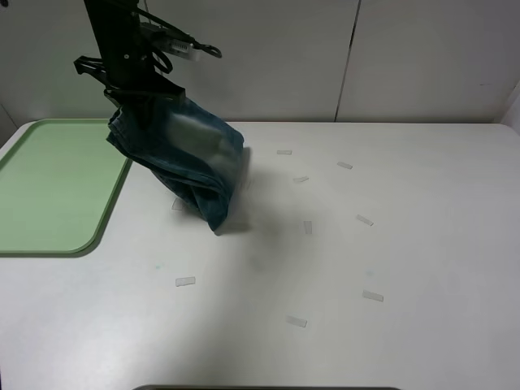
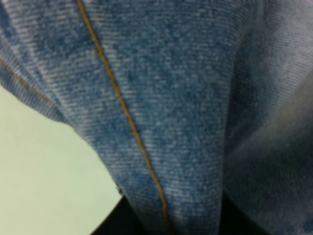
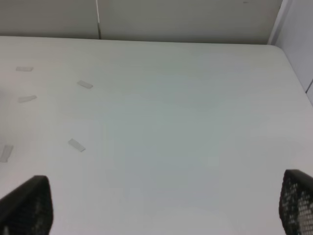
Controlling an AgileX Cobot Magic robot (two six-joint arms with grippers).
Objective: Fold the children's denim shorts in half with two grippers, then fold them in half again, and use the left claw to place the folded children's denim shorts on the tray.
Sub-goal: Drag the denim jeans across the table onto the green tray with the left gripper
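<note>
The folded denim shorts (image 1: pixel 185 156) hang in the air from my left gripper (image 1: pixel 130 96), which is shut on their upper left corner, just right of the tray's right edge. Their lower tip hangs close to the table, slightly blurred. The pale-green tray (image 1: pixel 49 187) lies at the left of the table. In the left wrist view blue denim (image 2: pixel 161 98) with an orange seam fills the frame, with pale green tray surface (image 2: pixel 44 176) below it. My right gripper (image 3: pixel 161 210) is open and empty over bare table; it is out of the exterior view.
Several small pieces of clear tape (image 1: pixel 364 220) are stuck on the white table (image 1: pixel 366 268), also seen in the right wrist view (image 3: pixel 76 145). A grey panel wall (image 1: pixel 349 57) stands behind the table.
</note>
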